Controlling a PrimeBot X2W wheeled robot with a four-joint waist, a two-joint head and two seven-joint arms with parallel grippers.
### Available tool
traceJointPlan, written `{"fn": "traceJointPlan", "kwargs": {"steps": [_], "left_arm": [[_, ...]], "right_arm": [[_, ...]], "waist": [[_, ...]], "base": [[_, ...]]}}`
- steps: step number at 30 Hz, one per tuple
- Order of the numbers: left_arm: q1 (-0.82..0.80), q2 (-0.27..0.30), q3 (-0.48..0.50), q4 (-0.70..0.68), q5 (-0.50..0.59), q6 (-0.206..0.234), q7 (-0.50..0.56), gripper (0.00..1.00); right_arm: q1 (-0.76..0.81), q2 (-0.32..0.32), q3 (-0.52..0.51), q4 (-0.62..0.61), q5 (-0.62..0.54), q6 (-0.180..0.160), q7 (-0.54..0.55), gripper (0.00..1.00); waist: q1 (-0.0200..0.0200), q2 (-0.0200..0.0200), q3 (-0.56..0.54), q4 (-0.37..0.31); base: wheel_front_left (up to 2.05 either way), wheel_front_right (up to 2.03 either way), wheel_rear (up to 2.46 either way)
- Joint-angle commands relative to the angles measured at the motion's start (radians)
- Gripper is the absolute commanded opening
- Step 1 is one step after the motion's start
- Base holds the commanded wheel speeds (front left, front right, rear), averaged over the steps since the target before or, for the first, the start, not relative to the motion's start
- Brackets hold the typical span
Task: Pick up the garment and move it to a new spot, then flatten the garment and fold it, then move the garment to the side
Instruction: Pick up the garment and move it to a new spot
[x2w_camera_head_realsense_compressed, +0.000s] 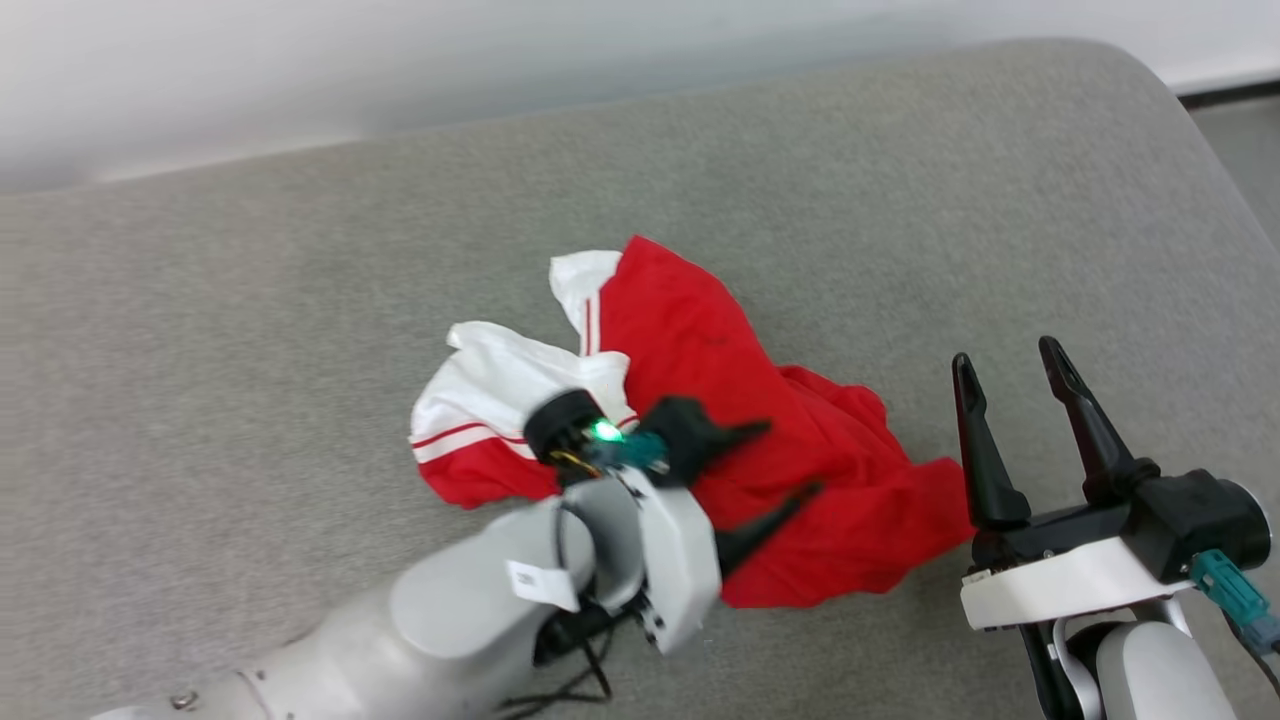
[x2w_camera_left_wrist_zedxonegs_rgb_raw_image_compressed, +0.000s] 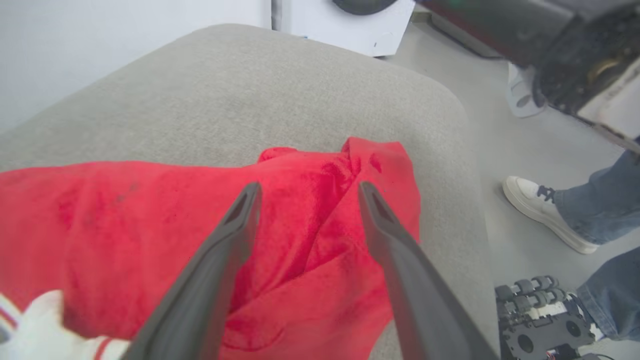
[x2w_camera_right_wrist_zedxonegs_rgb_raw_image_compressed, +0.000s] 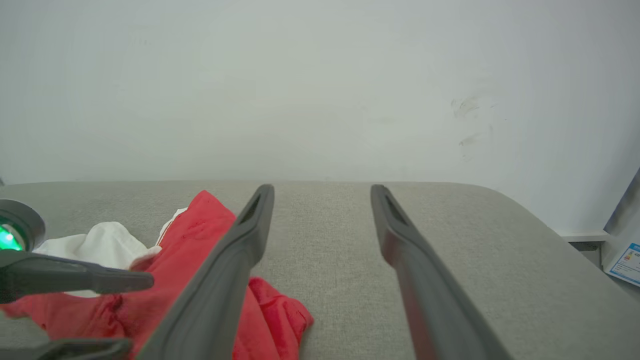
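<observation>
The garment (x2w_camera_head_realsense_compressed: 700, 400) lies crumpled in a heap on the grey cushion (x2w_camera_head_realsense_compressed: 300, 300), mostly red with white sleeves and red stripe trim at its left end. My left gripper (x2w_camera_head_realsense_compressed: 793, 459) is over the heap's middle, fingers pointing right and open, with nothing pinched between them. In the left wrist view the red cloth (x2w_camera_left_wrist_zedxonegs_rgb_raw_image_compressed: 125, 225) spreads under the open left gripper (x2w_camera_left_wrist_zedxonegs_rgb_raw_image_compressed: 310, 187). My right gripper (x2w_camera_head_realsense_compressed: 1006, 355) stands open just right of the garment's edge, holding nothing. The right wrist view has that gripper (x2w_camera_right_wrist_zedxonegs_rgb_raw_image_compressed: 322, 189) above bare cushion, with the garment (x2w_camera_right_wrist_zedxonegs_rgb_raw_image_compressed: 195, 230) to its left.
The cushion's rounded right edge (x2w_camera_left_wrist_zedxonegs_rgb_raw_image_compressed: 465, 165) drops to the floor. A person's white shoe (x2w_camera_left_wrist_zedxonegs_rgb_raw_image_compressed: 545, 212) and jeans stand on the floor there, beside a wheeled base (x2w_camera_left_wrist_zedxonegs_rgb_raw_image_compressed: 540, 315). A pale wall (x2w_camera_right_wrist_zedxonegs_rgb_raw_image_compressed: 320, 90) runs behind the cushion. A white cabinet (x2w_camera_left_wrist_zedxonegs_rgb_raw_image_compressed: 350, 25) stands beyond its far end.
</observation>
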Motion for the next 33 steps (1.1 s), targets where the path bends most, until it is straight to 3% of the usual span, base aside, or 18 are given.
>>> {"fn": "traceJointPlan", "kwargs": {"steps": [1, 4, 8, 14, 18, 24, 33], "left_arm": [[0.001, 0.013, 0.02, 0.011, -0.008, 0.0, -0.03, 1.0], [0.0, 0.044, 0.07, 0.03, -0.023, 0.016, -0.092, 1.0], [0.032, 0.104, 0.184, 0.027, -0.05, 0.083, -0.143, 1.0], [0.186, 0.225, 0.467, -0.107, -0.029, 0.208, -0.155, 1.0], [0.363, 0.261, 0.652, -0.236, 0.039, 0.253, -0.154, 1.0], [0.623, 0.199, 0.849, -0.383, 0.185, 0.235, -0.154, 1.0], [0.81, 0.026, 0.956, -0.44, 0.342, 0.172, -0.155, 1.0]], "right_arm": [[0.016, 0.003, -0.001, 0.004, -0.004, -0.001, -0.002, 1.0], [0.025, 0.003, -0.004, 0.008, -0.01, -0.001, -0.002, 1.0], [0.045, 0.003, -0.004, 0.009, -0.019, -0.001, -0.002, 1.0], [0.068, 0.003, -0.008, -0.011, -0.009, -0.001, -0.002, 1.0], [0.089, 0.003, -0.013, -0.015, -0.003, -0.001, -0.002, 1.0], [0.109, 0.003, -0.002, -0.026, 0.011, -0.001, -0.002, 1.0], [0.117, 0.003, 0.008, -0.025, 0.017, -0.001, -0.002, 1.0]], "waist": [[0.0, -0.0001, -0.032, 0.032], [0.0, -0.0001, -0.066, 0.064], [0.0, -0.0001, -0.107, 0.102], [0.0, -0.0001, -0.14, 0.144], [0.0, -0.0001, -0.153, 0.165], [0.0, -0.0001, -0.165, 0.187], [0.0, -0.0001, -0.174, 0.186]], "base": [[0.0, 0.0, 0.0], [0.0, 0.0, 0.0], [0.0, 0.0, 0.0], [0.0, 0.0, 0.0], [0.0, 0.0, 0.0], [0.0, 0.0, 0.0], [0.0, 0.0, 0.0]]}}
